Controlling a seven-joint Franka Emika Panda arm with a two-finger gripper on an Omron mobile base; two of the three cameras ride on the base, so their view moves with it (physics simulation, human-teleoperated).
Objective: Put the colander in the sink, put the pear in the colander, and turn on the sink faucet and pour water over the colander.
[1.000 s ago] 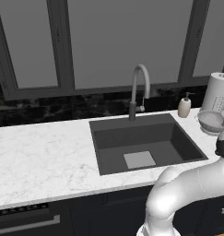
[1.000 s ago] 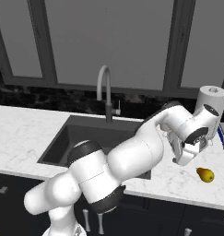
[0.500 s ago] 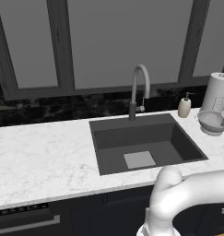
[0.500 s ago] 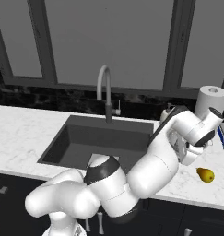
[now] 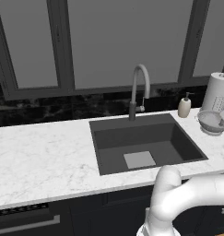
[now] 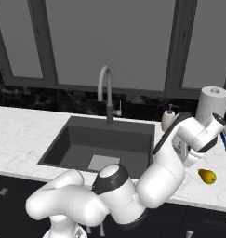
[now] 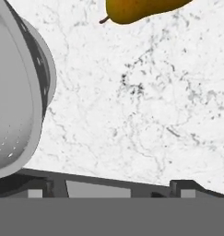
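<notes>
The colander (image 5: pixel 212 121), a silvery perforated bowl, stands on the marble counter right of the sink (image 5: pixel 187 143), in front of a paper towel roll. In the hand view its rim and wall (image 7: pixel 21 97) take up the left side. The yellow-orange pear (image 7: pixel 141 8) lies at the top edge there, and on the counter near the front edge (image 6: pixel 207 176). My gripper (image 7: pixel 111 188) hangs open over bare marble between colander and pear, with nothing between its fingertips. The arm's hand (image 6: pixel 203 138) hides the colander in the right base view. The sink faucet (image 5: pixel 139 87) rises behind the basin.
A cream soap dispenser (image 5: pixel 184 107) and a paper towel roll (image 5: pixel 218 91) stand at the back right. A small blue and white item (image 6: pixel 224 138) sits at the right edge. The marble counter (image 5: pixel 44 156) stretches left of the sink. Dark windows run behind.
The arm has swung further right and its elbow has folded down low. The hand has shifted slightly right, over the counter by the colander. The jaws stay wide apart; colander and pear have not moved.
</notes>
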